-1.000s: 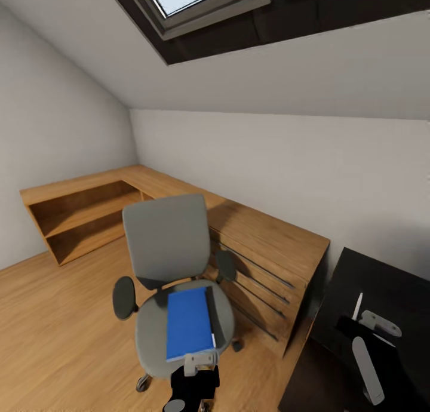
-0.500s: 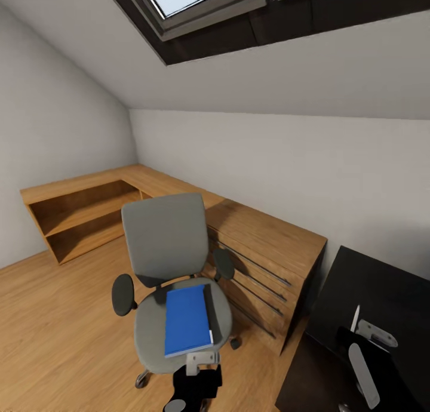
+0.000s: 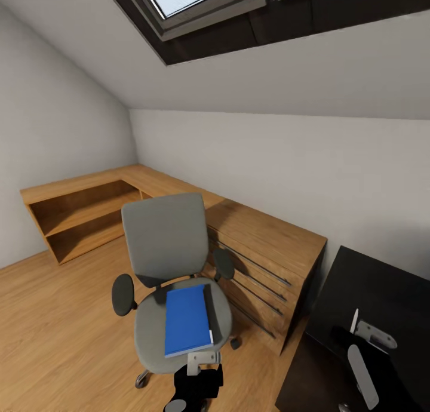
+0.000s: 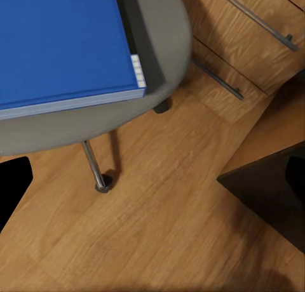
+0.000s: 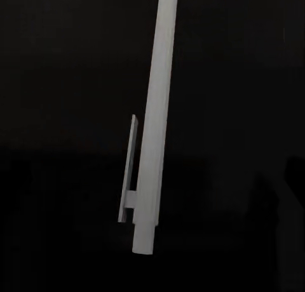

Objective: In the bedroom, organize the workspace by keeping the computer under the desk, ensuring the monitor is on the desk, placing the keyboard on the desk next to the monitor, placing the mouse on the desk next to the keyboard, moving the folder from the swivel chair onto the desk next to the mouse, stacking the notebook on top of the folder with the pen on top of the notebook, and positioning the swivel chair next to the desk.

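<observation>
The grey swivel chair (image 3: 170, 245) stands in the middle of the wood floor, facing me. The bright-blue folder (image 3: 188, 319) lies flat on its seat, and its near corner (image 4: 63, 44) also shows in the left wrist view. My left gripper (image 3: 201, 359) hovers just in front of the seat's near edge, its dark fingers (image 4: 11, 190) spread wide and empty. At lower right, my right gripper (image 3: 371, 339) hangs over the glossy black desk (image 3: 382, 280). The thin white-silver pen (image 3: 355, 320) lies beside it and runs straight along the right wrist view as pen (image 5: 152, 120).
Low wooden drawer cabinets (image 3: 263, 251) and open shelves (image 3: 83, 221) line the wall behind the chair. The chair's castor leg (image 4: 95, 168) and the desk corner (image 4: 267, 190) are well apart over bare plank floor. A sloped ceiling with a skylight (image 3: 197, 0) hangs overhead.
The whole head view has shifted slightly, so the camera moved. My right gripper sits a little lower over the desk beside the pen. The folder and chair look unmoved.
</observation>
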Motion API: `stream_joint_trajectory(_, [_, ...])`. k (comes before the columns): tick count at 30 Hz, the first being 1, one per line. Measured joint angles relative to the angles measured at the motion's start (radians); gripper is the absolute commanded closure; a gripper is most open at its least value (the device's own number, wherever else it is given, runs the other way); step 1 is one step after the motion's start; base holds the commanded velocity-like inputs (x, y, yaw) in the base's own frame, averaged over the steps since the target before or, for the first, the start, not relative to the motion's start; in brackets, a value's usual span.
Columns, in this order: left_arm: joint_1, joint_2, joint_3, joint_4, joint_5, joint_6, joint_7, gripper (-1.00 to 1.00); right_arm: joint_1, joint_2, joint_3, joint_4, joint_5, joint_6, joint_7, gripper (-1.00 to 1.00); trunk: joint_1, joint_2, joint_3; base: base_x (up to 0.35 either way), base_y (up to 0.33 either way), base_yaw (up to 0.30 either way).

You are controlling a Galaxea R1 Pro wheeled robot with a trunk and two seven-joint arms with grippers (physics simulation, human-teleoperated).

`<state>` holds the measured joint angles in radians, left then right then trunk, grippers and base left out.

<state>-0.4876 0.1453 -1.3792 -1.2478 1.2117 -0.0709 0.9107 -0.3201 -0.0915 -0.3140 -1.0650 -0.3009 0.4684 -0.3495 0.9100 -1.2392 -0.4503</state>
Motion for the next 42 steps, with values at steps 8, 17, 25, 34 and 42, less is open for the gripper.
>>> stream_joint_trajectory(8, [0.0,0.0,0.0,0.001,0.0,0.0,-0.001,-1.0,0.006,0.018,-0.001,-0.159,-0.001,0.0,-0.003,-1.0,0.0,0.0,0.0,0.0,0.0,0.0])
stream_joint_trajectory(17, [0.0,0.002,0.0,0.0,0.0,0.0,0.0,-1.0,0.009,0.155,0.003,-0.239,0.169,-0.002,-0.007,-1.0,0.0,0.0,0.0,0.0,0.0,0.087])
stream_joint_trajectory(25, [0.0,0.005,0.001,0.0,0.003,0.0,0.0,-1.0,0.009,0.189,0.052,-0.192,0.227,-0.039,-0.008,-1.0,0.0,0.0,0.0,0.0,0.0,0.271])
stream_joint_trajectory(34, [0.0,0.006,0.002,0.0,0.004,0.0,0.0,-1.0,0.009,0.19,0.092,-0.149,0.23,-0.082,-0.01,-1.0,0.0,0.0,0.0,0.0,0.0,0.279])
stream_joint_trajectory(42, [0.0,0.006,0.002,0.0,0.004,0.0,0.0,-1.0,0.009,0.19,0.1,-0.148,0.231,-0.084,-0.01,-1.0,0.0,0.0,0.0,0.0,0.0,0.279])
